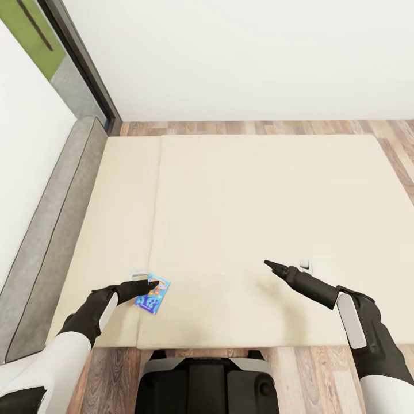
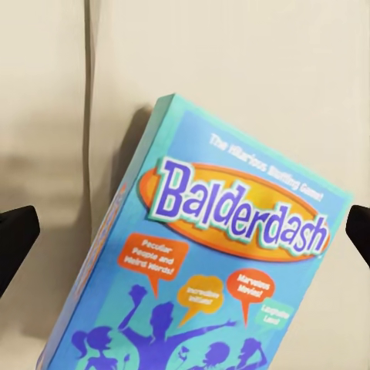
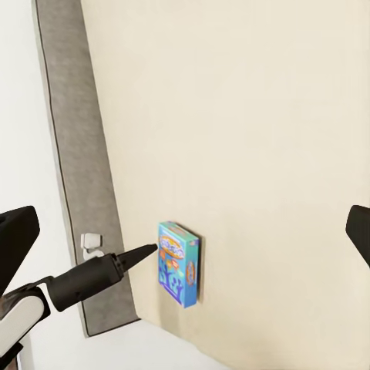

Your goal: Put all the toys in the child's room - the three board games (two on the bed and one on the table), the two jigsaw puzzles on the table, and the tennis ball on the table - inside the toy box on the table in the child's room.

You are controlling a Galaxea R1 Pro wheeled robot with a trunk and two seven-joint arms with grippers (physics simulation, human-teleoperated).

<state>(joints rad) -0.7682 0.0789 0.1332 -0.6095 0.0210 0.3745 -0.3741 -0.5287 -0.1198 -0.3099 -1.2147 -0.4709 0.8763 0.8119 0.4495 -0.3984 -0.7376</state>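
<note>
A small blue board game lettered "Balderdash" lies flat on the beige mattress of the bed, near its front left corner. My left gripper is open, its fingertips at the box's top left edge. In the left wrist view the box sits close, between the two spread fingers of the left gripper. My right gripper hovers open over the bare mattress to the right. The right wrist view looks across at the box and the left gripper beside it.
The grey headboard runs along the bed's left side against a white wall. A dark window frame stands at the far left corner. Wood-plank floor shows beyond the bed and at its near edge by my base.
</note>
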